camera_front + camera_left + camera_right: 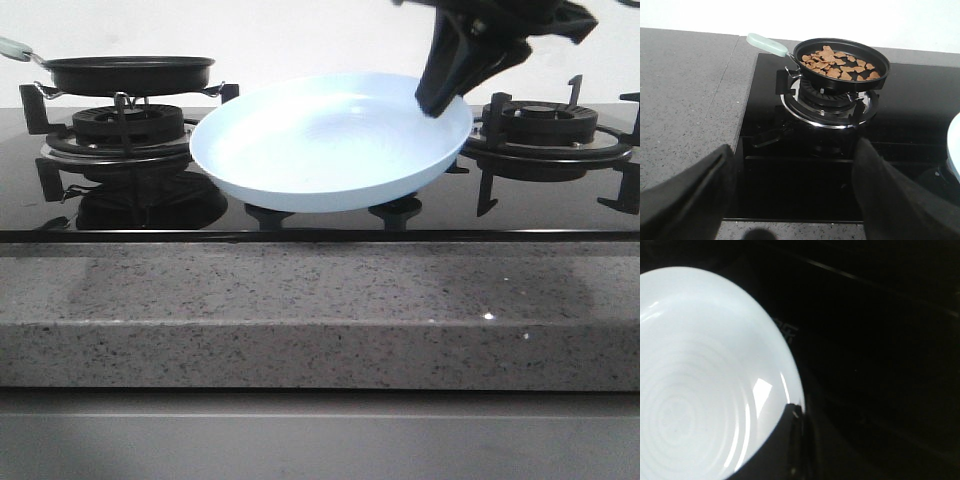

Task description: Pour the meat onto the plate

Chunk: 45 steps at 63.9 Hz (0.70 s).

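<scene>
The right claw (440, 98) was clamped on the plate (320, 150) rim. The left claw (790, 200), spread apart, needed to grab the pan (840, 62) of meat (837, 64).

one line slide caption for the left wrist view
Open left gripper facing the black pan of meat on the burner.

We see the plate (330, 145) at the middle of the cooktop (560, 205), between the two burners. On the left burner (125, 130) sits the frying pan (130, 72), its handle (767, 45) reaching left, and the meat (837, 62) lies inside it. The right burner (545, 125) stands just right of the plate. The right gripper (445, 85) meets the plate's far right rim. The counter edge (320, 310) runs nearest us, before the cooktop.
</scene>
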{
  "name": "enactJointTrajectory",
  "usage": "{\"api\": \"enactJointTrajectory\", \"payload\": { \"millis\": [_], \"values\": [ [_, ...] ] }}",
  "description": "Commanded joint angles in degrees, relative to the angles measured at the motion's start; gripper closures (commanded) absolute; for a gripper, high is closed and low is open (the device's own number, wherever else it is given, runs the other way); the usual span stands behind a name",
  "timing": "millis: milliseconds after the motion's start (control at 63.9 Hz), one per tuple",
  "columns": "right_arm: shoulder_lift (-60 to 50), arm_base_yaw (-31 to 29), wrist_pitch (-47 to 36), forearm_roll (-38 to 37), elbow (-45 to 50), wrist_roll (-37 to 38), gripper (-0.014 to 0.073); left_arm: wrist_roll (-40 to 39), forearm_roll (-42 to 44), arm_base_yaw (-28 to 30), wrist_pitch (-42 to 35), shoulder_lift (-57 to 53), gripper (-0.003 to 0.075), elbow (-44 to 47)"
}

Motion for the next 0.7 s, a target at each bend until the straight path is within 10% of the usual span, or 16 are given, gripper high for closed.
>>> {"api": "enactJointTrajectory", "payload": {
  "millis": [0,688],
  "values": [
    [-1.1,0.0,-3.2,1.0,-1.4,-0.6,0.0662,-0.2,-0.7,0.3,-4.1,0.5,0.0227,-2.0],
    [-1.0,0.0,-1.8,1.0,-1.4,-0.6,0.0662,-0.2,1.6,0.3,0.5,5.3,0.0148,-4.4]
  ]
}}
